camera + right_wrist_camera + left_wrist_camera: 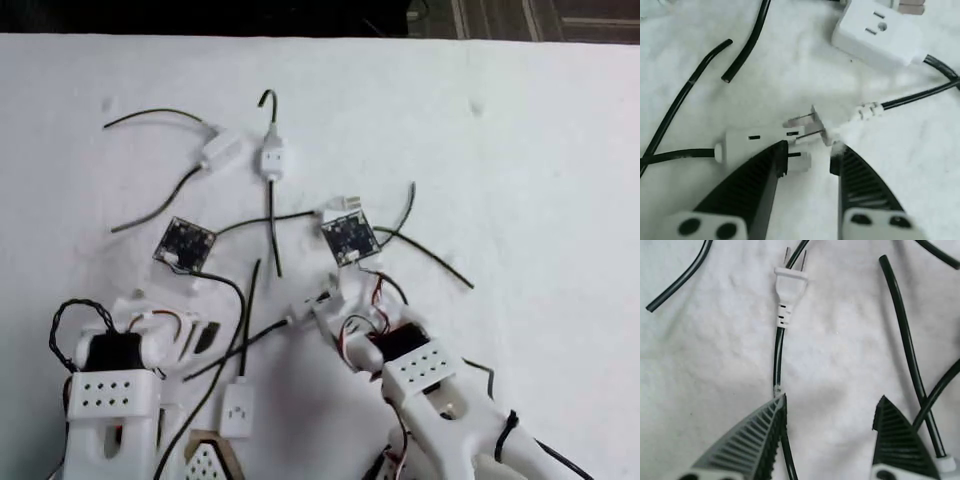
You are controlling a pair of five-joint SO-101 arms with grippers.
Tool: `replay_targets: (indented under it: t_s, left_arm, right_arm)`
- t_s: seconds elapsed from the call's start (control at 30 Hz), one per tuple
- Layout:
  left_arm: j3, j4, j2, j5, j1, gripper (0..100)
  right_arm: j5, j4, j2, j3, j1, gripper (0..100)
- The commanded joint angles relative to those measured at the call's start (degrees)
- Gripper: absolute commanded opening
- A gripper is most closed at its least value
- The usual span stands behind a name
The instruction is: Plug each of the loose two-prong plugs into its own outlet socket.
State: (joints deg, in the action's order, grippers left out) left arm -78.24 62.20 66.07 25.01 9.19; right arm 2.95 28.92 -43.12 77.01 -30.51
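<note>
The right end effector (807,155) is held low over the white surface (520,150), its fingers apart and set astride the point where a white plug (820,127) meets an in-line socket (747,141). The plug's two prongs are pointed at the socket's end. They appear not yet entered, since bare metal is seen between the two bodies. This straddling pose is judged to allow plug and socket to be steadied or pressed together along one line. Whether either finger is pressed against the plug cannot be told.

The left end effector (832,402) is held with its fingers wide apart and nothing between them. A loose plug (790,287) lies flat ahead of it, prongs pointed away, and its cord (778,360) runs back to pass just beside the grey fingertip (775,412). The opening is judged to be kept ready for that plug or cord.

As for receptacles, an outlet block (875,30) lies near the right end effector, and nothing is seen in its slots
</note>
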Motion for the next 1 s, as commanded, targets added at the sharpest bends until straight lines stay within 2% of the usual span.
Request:
replay_targets:
  t_s: [0.0, 0.27, 0.37, 0.5, 0.6, 0.97]
  left_arm:
    - [0.2, -0.1, 0.7, 0.6, 0.4, 28]
    - [0.2, -0.1, 0.7, 0.6, 0.4, 28]
    - [0.2, -0.1, 0.7, 0.6, 0.4, 28]
    - [0.2, -0.1, 0.7, 0.6, 0.4, 28]
    - [0.2, -0.1, 0.7, 0.6, 0.4, 28]
    - [0.2, -0.1, 0.7, 0.6, 0.4, 28]
  right_arm:
    - [0.6, 0.0, -0.8, -2.7, 0.0, 13.7]
    - [0.9, 0.3, -1.2, -4.7, 0.6, 13.7]
    - [7.3, 3.1, -2.8, -8.7, 2.7, 13.7]
    - [14.4, 15.8, -1.5, -18.1, 4.4, 13.7]
    - [18.0, 21.1, 2.2, -23.2, 4.8, 13.7]
    - [26.5, 21.9, 23.3, -33.8, 4.8, 13.7]
